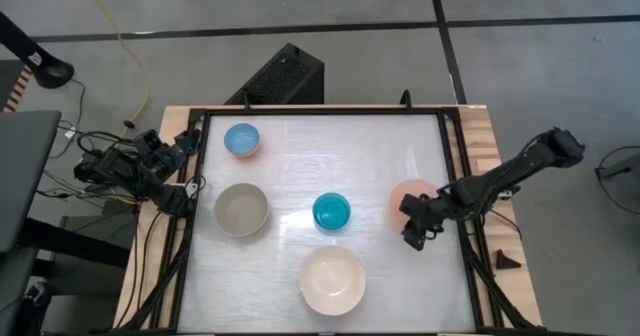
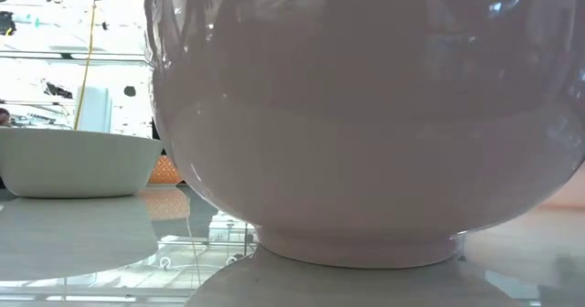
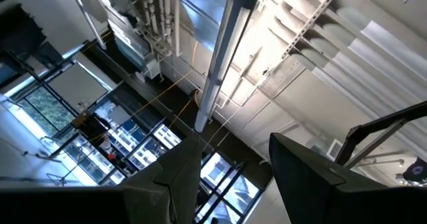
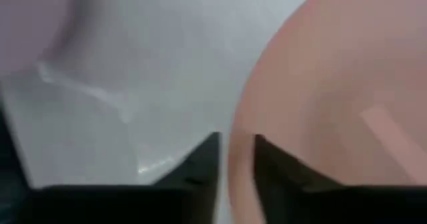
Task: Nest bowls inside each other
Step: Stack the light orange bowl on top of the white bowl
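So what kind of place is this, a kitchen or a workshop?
Most likely a robotics lab or workshop, not a kitchen. The framed white table stands on a bare concrete floor, loose cables trail beside the left arm, and overhead are exposed pipes and industrial ceiling panels.

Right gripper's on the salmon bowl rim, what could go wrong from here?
1. The right gripper straddles only the thin rim of the salmon bowl, one finger inside and one outside; the bowl may tilt or slip when lifted.
2. The teal bowl and cream bowl lie close along any path across the table; a swinging bowl might knock them.
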Motion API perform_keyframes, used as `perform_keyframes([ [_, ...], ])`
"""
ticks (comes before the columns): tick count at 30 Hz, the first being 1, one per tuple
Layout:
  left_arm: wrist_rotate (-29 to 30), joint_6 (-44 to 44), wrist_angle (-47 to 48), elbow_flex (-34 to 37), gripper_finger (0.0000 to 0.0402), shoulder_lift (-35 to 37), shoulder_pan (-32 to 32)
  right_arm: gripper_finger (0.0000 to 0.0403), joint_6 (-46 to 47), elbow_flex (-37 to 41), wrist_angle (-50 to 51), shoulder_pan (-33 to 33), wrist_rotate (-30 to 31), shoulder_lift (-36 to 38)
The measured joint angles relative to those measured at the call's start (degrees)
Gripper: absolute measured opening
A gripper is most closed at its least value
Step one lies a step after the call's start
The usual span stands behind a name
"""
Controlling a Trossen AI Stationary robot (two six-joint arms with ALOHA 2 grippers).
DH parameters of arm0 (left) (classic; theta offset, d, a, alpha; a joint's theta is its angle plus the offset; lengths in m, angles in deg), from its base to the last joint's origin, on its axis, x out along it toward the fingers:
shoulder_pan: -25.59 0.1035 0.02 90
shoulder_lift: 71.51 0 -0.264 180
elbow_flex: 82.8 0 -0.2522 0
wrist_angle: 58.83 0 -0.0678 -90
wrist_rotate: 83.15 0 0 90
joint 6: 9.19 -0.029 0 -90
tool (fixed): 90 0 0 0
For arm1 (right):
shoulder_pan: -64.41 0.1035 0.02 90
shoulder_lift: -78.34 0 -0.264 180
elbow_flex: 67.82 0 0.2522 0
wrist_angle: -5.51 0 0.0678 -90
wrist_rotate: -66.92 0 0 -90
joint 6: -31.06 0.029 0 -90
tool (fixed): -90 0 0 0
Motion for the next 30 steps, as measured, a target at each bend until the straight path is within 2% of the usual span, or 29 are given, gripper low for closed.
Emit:
perform_keyframes([
  [2,0.00,0.33,0.02,0.00,0.0166,0.00,0.00,0.0040,-1.34,-0.02,-4.29,-1.02,-1.02,0.00],
  [3,0.00,0.41,0.02,0.00,0.0166,0.00,-0.01,0.0035,-2.20,-0.02,-6.81,-1.55,-1.25,0.07],
  [6,0.00,0.76,0.01,0.00,0.0166,0.00,-0.02,0.0038,-2.65,-0.59,-13.72,-3.12,-1.93,0.10],
  [11,0.00,1.41,0.00,0.00,0.0166,0.00,0.00,0.0068,-5.82,-4.13,-20.10,-6.79,-3.38,-0.04],
  [18,0.70,1.98,0.00,0.00,0.0166,0.00,0.00,0.0032,-13.09,-12.17,-30.32,-11.52,-9.79,0.00],
  [25,1.70,1.35,0.02,0.00,0.0166,0.00,0.00,0.0039,-16.67,-21.42,-28.40,-11.93,-14.45,-2.30],
  [30,3.17,1.32,0.27,-0.02,0.0166,0.00,-0.02,0.0042,-19.07,-29.94,-26.42,-7.88,-21.48,-10.99],
])
